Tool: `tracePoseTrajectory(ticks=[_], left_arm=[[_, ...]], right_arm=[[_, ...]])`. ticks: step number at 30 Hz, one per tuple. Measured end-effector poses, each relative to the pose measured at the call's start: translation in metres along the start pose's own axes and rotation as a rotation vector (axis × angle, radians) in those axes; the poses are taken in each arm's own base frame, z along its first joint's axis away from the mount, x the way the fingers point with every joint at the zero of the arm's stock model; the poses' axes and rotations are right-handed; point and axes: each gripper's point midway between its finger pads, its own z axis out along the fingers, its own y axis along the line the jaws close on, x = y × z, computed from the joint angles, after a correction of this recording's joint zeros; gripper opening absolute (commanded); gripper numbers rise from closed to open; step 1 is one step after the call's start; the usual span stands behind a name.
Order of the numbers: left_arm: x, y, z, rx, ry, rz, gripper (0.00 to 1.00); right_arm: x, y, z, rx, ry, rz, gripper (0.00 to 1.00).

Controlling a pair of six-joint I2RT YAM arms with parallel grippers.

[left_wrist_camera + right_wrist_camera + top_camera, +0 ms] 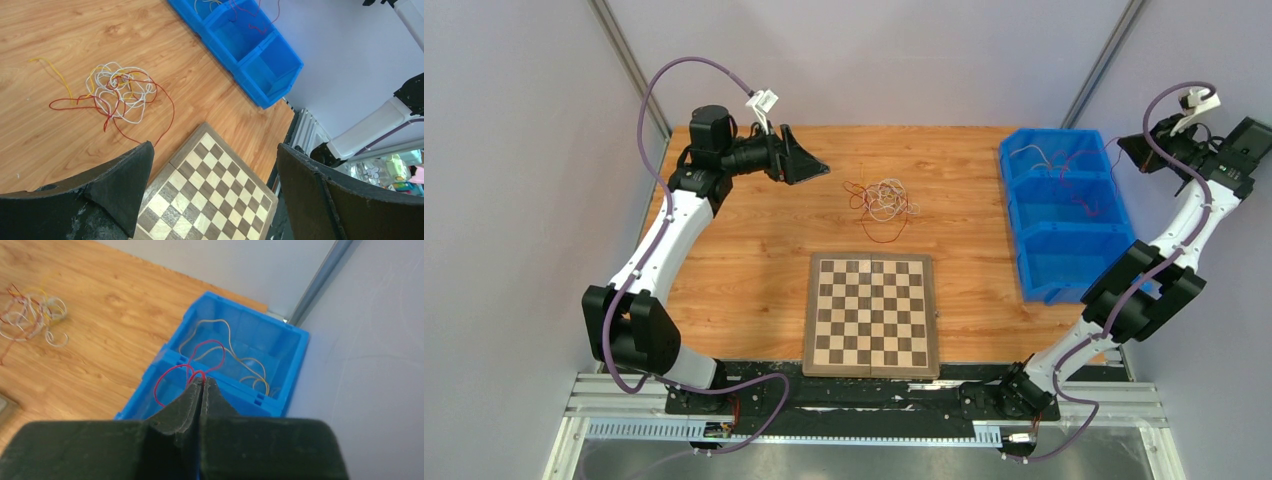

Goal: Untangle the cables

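Grey walls enclose a wooden table (754,250). The left end effector (214,147) is fully open and holds nothing; it hangs above the far-left part of the table, left of the cables (881,203). The right end effector (202,382) is closed, fingers pressed together, above the blue bin (1052,288) at the right edge. A red strand (172,371) loops up to its tips; whether it is pinched cannot be told. The cables, red, white and yellow, lie tangled at table centre, just far of the chessboard (871,314). More strands lie in the 2 far compartments of the bin's 3. Bare wood flanks the tangle left and right.
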Motion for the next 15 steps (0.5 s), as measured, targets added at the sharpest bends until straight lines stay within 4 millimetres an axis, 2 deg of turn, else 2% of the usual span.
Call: tracePoseTrajectory(ticks=[9, 12, 15], left_arm=[[0.011, 0.006, -0.001, -0.016, 0.026, -0.011, 1.00], [0.013, 0.006, -0.001, -0.019, 0.030, -0.014, 1.00], [0.014, 0.007, -0.001, -0.021, 0.033, -0.014, 1.00]], right_arm=[[0.046, -0.007, -0.001, 0.040, 0.165, -0.133, 0.04], [0.060, -0.006, 0.012, 0.040, 0.215, -0.139, 0.23], [0.085, -0.004, 0.033, 0.032, 0.283, -0.120, 0.45]])
